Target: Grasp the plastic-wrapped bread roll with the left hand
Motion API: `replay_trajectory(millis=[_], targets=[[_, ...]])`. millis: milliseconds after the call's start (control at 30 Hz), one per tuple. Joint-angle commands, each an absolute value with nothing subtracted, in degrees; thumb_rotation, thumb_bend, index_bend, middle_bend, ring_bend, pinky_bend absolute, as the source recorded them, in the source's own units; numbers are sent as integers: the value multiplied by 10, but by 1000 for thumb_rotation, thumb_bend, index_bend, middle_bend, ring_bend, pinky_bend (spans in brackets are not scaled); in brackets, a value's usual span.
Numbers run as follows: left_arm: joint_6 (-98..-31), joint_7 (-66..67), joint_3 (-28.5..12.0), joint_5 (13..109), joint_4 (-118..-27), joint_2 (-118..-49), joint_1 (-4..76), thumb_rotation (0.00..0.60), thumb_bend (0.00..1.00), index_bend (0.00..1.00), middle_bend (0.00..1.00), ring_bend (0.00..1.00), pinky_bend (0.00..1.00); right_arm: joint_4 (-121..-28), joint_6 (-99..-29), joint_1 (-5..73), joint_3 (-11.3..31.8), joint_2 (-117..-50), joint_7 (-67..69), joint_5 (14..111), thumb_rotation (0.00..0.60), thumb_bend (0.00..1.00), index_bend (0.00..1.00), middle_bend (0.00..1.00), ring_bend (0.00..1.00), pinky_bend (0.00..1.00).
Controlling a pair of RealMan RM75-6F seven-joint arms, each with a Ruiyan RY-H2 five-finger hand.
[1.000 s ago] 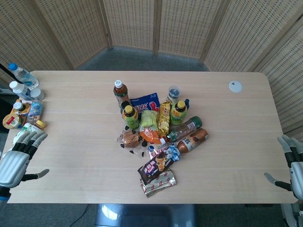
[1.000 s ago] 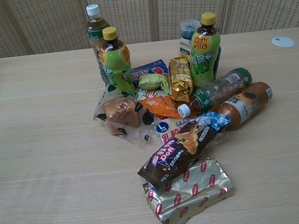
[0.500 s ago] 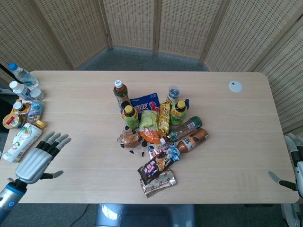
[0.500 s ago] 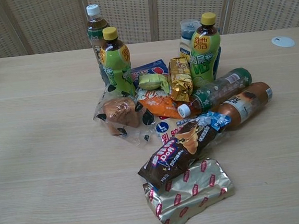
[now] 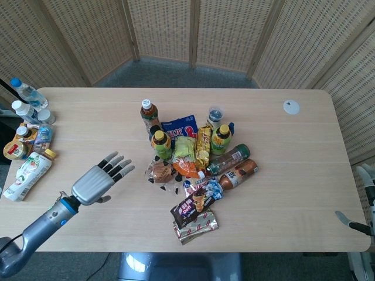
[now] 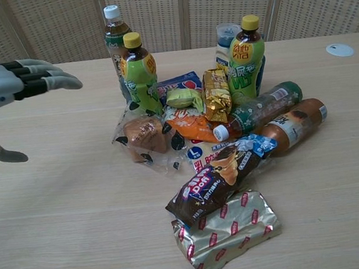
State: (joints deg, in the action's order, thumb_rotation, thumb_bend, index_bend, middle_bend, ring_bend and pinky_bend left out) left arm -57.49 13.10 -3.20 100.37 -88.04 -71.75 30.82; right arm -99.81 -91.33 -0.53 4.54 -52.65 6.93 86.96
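A: Over the table (image 5: pixel 281 175), head view: left hand (image 5: pixel 101 180) hovers empty, fingers spread and pointing right toward the pile. Plastic-wrapped bread roll (image 5: pixel 159 172) lies at the pile's left edge, near side of the green-label bottle (image 5: pixel 160 144). Hand and roll apart.

B: Right hand (image 5: pixel 366 202)?

A: At the far right table edge, only partly in frame; thumb stands apart, nothing held.

B: Chest view?

A: Left hand (image 6: pixel 13 83) enters at upper left, fingers extended, thumb low. Roll (image 6: pixel 143 134) sits in clear wrap, touching the bottle (image 6: pixel 139 75) behind and the orange packet (image 6: pixel 191 126) to its right.

B: Advice?

A: Approach from the open left side, come down over the roll, close gently; wrap looks slippery, 1 bottle could tip.
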Motion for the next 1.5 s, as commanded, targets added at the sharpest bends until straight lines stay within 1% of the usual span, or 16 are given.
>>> replay_trajectory(millis=[33,300,567,733,1000,1067,1100,1133,1167,1200,1233,1300,1333,1367,1433,1500], targets=[[-534,190,-47,975,-858,-758,340,600,0,0,0,0,0,-996,-912,-5,47,-526,73,865,586,0,0,0,0,0],[-486,274,-51,933,-827,-818,375,600,0,0,0,0,0,-992,-909,-4,50,-527,75,861,585,0,0,0,0,0],[-464,336,-63,872,-790,-883,396,600,0,0,0,0,0,-989,-910,-5,54,-524,83,854,587,0,0,0,0,0],[-466,364,-71,837,-770,-917,406,600,0,0,0,0,0,-988,-909,-6,55,-521,92,851,589,0,0,0,0,0],[-477,398,-66,805,-738,-963,415,600,0,0,0,0,0,-987,-907,-7,57,-515,105,847,581,0,0,0,0,0],[-489,408,-65,807,-729,-974,417,600,0,35,0,0,4,-987,-907,-7,57,-514,109,847,585,0,0,0,0,0],[-498,415,-64,812,-721,-982,418,600,0,83,15,6,52,-988,-906,-7,57,-513,113,847,588,0,0,0,0,0],[-504,418,-62,816,-715,-987,420,600,0,163,78,52,163,-988,-906,-7,57,-513,116,848,586,0,0,0,0,0],[-508,421,-60,818,-708,-992,421,600,0,224,155,113,277,-988,-906,-7,57,-512,118,848,586,0,0,0,0,0],[-511,425,-57,820,-700,-998,422,600,0,278,268,202,417,-987,-906,-7,57,-512,119,848,587,0,0,0,0,0],[-512,428,-55,820,-694,-1002,423,600,0,318,362,283,505,-987,-906,-7,57,-512,119,849,587,0,0,0,0,0],[-513,435,-49,822,-682,-1010,425,600,0,401,474,376,608,-987,-906,-7,58,-512,121,849,588,0,0,0,0,0],[-514,438,-46,825,-676,-1014,426,600,0,466,539,428,659,-987,-906,-7,58,-512,121,849,587,0,0,0,0,0],[-516,439,-43,828,-671,-1017,427,600,0,505,577,459,689,-986,-906,-7,58,-512,121,849,588,0,0,0,0,0],[-522,434,-36,836,-662,-1023,427,600,0,621,692,552,772,-986,-907,-8,58,-512,123,849,588,0,0,0,0,0],[-531,422,-30,847,-655,-1026,428,600,0,696,762,610,821,-985,-908,-8,59,-512,124,848,584,0,0,0,0,0]])
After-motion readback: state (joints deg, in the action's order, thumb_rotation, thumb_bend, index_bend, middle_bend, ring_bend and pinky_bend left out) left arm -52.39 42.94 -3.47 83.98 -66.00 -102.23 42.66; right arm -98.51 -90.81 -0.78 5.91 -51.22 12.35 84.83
